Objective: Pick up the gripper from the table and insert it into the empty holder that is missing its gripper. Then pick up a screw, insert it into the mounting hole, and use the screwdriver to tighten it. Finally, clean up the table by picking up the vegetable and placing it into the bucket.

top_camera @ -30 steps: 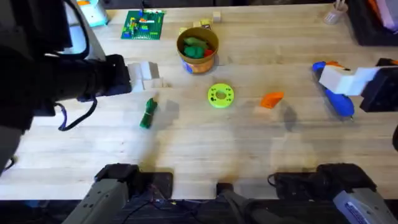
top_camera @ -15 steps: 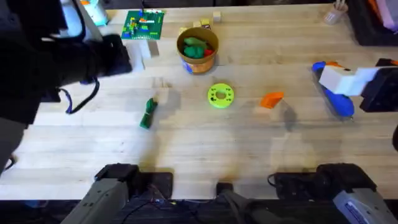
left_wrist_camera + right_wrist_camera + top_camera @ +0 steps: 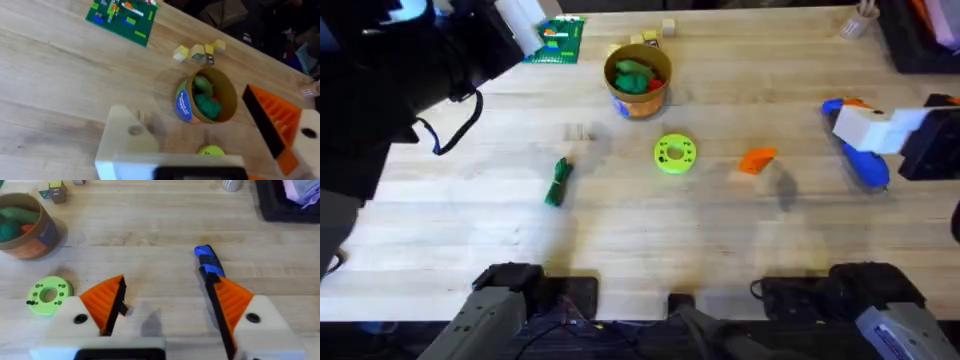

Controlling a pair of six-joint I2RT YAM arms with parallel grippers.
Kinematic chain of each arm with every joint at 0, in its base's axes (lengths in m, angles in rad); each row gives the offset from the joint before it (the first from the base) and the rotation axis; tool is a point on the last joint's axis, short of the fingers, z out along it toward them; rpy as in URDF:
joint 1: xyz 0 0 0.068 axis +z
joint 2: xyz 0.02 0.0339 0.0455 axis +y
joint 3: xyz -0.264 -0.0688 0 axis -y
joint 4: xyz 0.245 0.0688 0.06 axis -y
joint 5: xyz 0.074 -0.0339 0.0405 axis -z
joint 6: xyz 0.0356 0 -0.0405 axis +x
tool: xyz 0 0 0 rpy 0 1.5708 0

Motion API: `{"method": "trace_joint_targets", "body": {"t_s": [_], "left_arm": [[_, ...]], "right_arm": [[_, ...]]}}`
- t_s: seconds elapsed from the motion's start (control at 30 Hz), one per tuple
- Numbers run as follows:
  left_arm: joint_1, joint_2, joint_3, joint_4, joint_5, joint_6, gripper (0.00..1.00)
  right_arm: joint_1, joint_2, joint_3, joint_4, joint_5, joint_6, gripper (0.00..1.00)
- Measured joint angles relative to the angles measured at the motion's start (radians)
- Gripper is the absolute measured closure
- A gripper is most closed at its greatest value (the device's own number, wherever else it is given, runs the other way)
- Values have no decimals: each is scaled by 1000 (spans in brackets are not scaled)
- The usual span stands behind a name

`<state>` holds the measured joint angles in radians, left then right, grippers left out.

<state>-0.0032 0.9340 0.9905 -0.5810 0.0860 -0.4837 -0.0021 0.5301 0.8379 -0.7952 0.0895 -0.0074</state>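
The loose orange gripper (image 3: 757, 160) lies on the table (image 3: 650, 230) right of centre. My left gripper (image 3: 515, 20) hangs high over the far left corner, open. One of its fingers is the bare white holder (image 3: 127, 137); the other carries an orange pad (image 3: 272, 120). My right gripper (image 3: 865, 128) stands open at the right edge, above the blue screwdriver (image 3: 865, 165), which lies beside one orange-padded finger (image 3: 232, 300). The dark green vegetable (image 3: 557, 183) lies left of centre. The bucket (image 3: 638, 78), with toys inside, stands at the back.
A lime-green ring disc (image 3: 674, 154) sits between the vegetable and the orange gripper. A green brick plate (image 3: 555, 38) and small wooden cubes (image 3: 650, 38) lie at the back. Tiny pale bits (image 3: 578, 132) rest left of the bucket. Dark bins stand at the far right.
My left arm has risen and swung from the table's left middle toward the far left corner, uncovering the spot beside the vegetable. The right arm has not moved.
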Motion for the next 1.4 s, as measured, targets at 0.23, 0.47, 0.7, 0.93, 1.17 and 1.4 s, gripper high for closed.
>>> {"method": "trace_joint_targets", "body": {"t_s": [0.23,0.47,0.7,0.93,1.17,1.4], "left_arm": [[0,0,0,-17,0,-22,8],[-53,8,-1,188,20,155,8],[-162,-57,-179,466,31,357,8],[-231,-310,-525,667,80,442,8],[-256,-597,-747,644,143,420,7],[-256,-800,-890,627,185,397,8]], "right_arm": [[0,0,0,0,0,0,10],[0,0,0,0,0,0,10],[0,0,0,-1,0,0,10],[0,0,0,-1,0,0,9],[0,0,0,-1,0,0,10],[0,0,0,-1,0,0,10]]}}
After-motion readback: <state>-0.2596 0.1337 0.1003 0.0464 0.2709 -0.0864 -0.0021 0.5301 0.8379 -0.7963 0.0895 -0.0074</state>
